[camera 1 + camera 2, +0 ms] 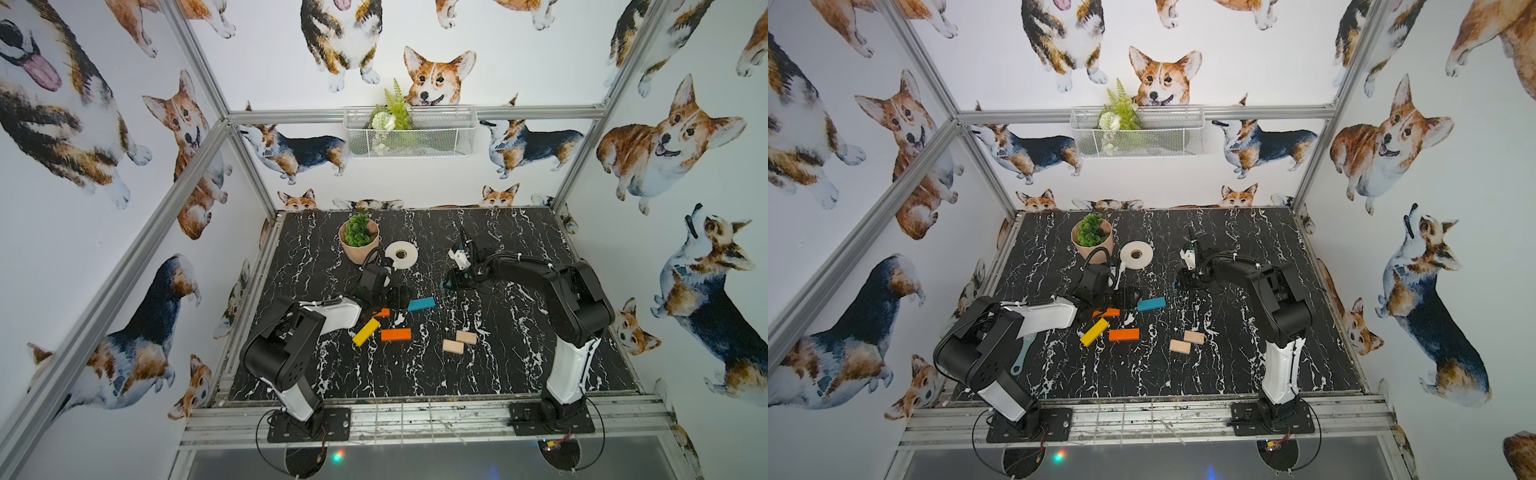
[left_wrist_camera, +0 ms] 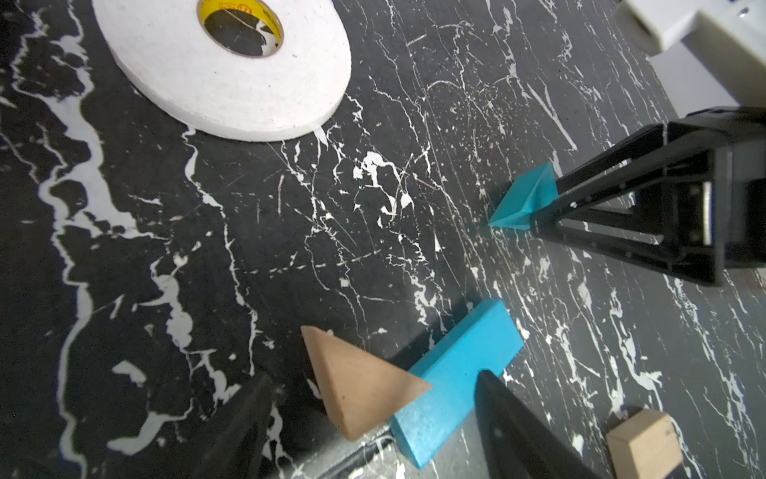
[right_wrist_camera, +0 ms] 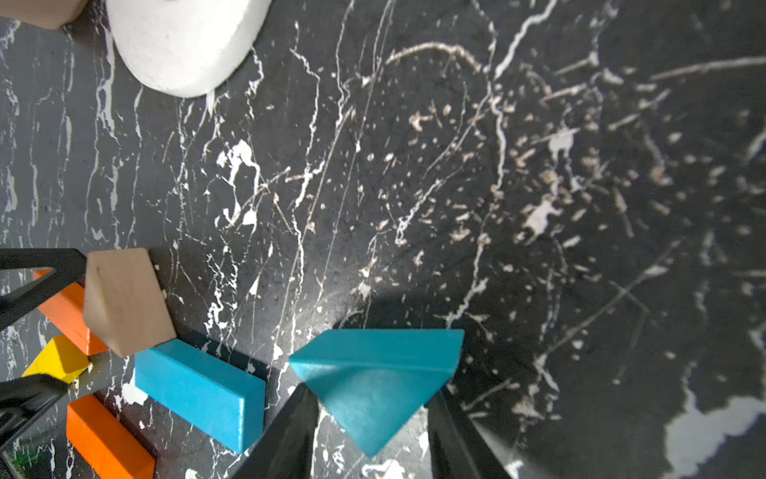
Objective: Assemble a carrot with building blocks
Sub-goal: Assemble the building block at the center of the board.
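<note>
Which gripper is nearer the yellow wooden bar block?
Left. The left gripper is just beyond the yellow wooden bar; the right gripper, shut on a teal triangular block, sits farther off, past the teal bar block.

Potted plant, white tape roll beside it, wire basket

I see two matching arms. The left arm and right arm have bulky black joint housings, with glossy white shells on the links. A ring of small holes dots the left shoulder disc. Each arm has a black base plate with silver screws. Black cables, cinched with white ties, follow the forearms. A red-and-yellow wire shows below the right base. The jaws are black, open triangular frames.
</note>
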Controlling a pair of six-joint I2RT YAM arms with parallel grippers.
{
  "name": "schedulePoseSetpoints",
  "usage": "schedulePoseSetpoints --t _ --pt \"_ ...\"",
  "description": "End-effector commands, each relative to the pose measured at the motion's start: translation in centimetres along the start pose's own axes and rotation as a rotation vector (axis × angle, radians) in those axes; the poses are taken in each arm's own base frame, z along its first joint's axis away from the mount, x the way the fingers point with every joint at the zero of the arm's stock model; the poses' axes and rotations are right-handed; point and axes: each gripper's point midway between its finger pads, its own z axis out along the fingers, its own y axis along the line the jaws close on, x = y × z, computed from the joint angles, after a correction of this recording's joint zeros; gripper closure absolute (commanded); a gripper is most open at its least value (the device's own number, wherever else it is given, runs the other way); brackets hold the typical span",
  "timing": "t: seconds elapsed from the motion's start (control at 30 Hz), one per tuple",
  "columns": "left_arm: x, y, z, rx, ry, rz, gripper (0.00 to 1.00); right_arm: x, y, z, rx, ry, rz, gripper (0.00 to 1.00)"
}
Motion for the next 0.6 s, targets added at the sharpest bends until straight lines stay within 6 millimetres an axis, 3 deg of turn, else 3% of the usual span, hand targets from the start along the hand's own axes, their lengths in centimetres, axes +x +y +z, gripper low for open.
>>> schedulePoseSetpoints --t 0.0,0.1,0.57 --pt "-0.3 -0.2 -0.1 0.013 -0.008 -0.003 0.20 -1.3 0.6 -0.1 -0.026 -0.054 -0.011 0.50" --pt "-0.3 -0.3 -0.1 0.014 -0.007 -0.002 0.20 -1.4 0.8 -0.2 -0.040 -0.067 -0.009 0.44" --pt "-0.3 -0.2 0.0 0.017 -0.006 -0.008 0.20 -2.5 2.1 0.3 -0.145 -0.098 -0.013 0.45"
